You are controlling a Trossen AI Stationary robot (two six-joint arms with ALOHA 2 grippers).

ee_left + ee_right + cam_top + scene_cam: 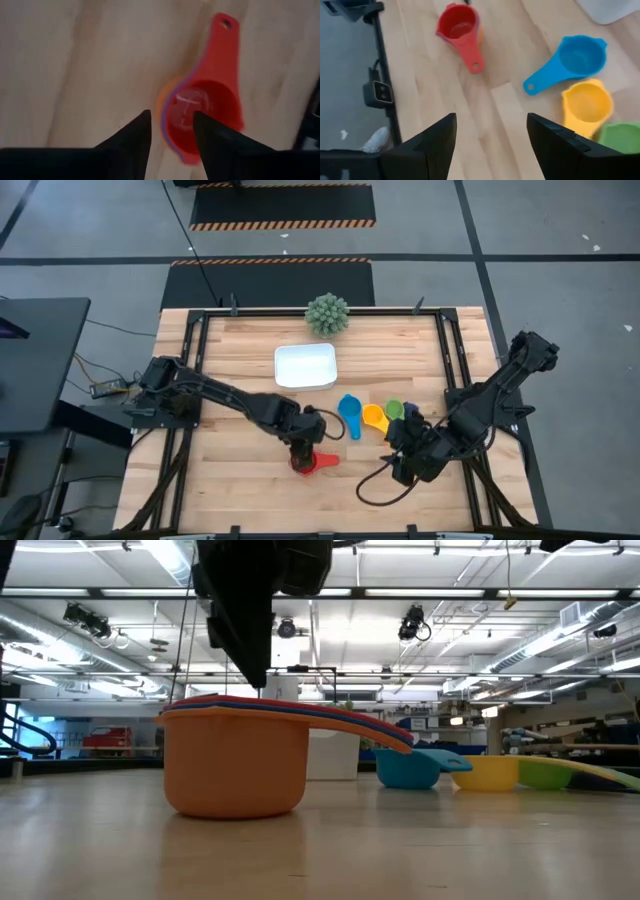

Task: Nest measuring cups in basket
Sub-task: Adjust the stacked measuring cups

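An orange cup with a blue and a red cup nested in it (235,765) stands upright on the table; the red one (200,110) is innermost, its handle lying over the others. My left gripper (170,117) is open and hovers just above the stack's rim (300,442), touching nothing. A teal-blue cup (580,55), a yellow cup (587,102) and a green cup (620,135) stand in a row on the table, with a dark cup (411,412) beside them. My right gripper (490,122) is open and empty near them. The white basket (305,366) stands farther back, empty.
A round spiky green plant (327,314) stands at the table's far edge behind the basket. A black cable (375,485) loops in the air by the right arm. Black rails (195,360) run along both sides of the table.
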